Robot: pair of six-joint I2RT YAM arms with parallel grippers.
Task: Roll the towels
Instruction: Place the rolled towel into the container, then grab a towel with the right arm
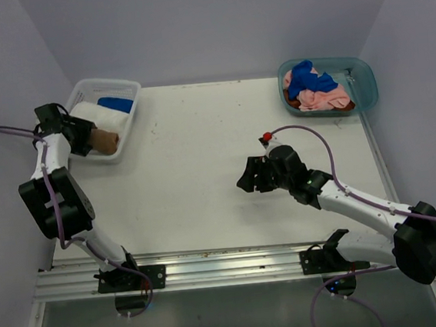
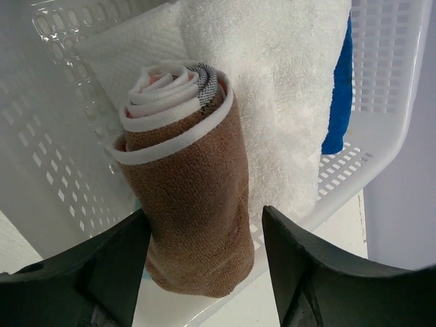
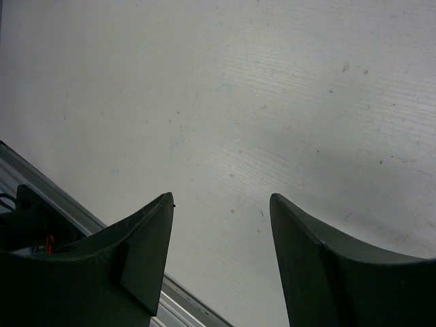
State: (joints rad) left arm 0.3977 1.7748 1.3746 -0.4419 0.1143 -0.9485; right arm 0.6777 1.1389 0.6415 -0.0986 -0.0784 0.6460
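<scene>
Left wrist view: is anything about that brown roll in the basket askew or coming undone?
Nothing serious. The brown roll sits in the white basket beside the white towel, wound tight; only its inner layers poke out slightly at one end.

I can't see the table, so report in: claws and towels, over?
Left claw open around brown roll in white basket. Right claw open, empty, over table. Loose towels in teal tub. Nothing blocking.

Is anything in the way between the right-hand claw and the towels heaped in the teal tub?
Nothing visible. The right gripper hangs open over the bare table. Only the teal tub's own near wall stands before the pink and blue towels, so the gripper would likely reach in from above.
</scene>
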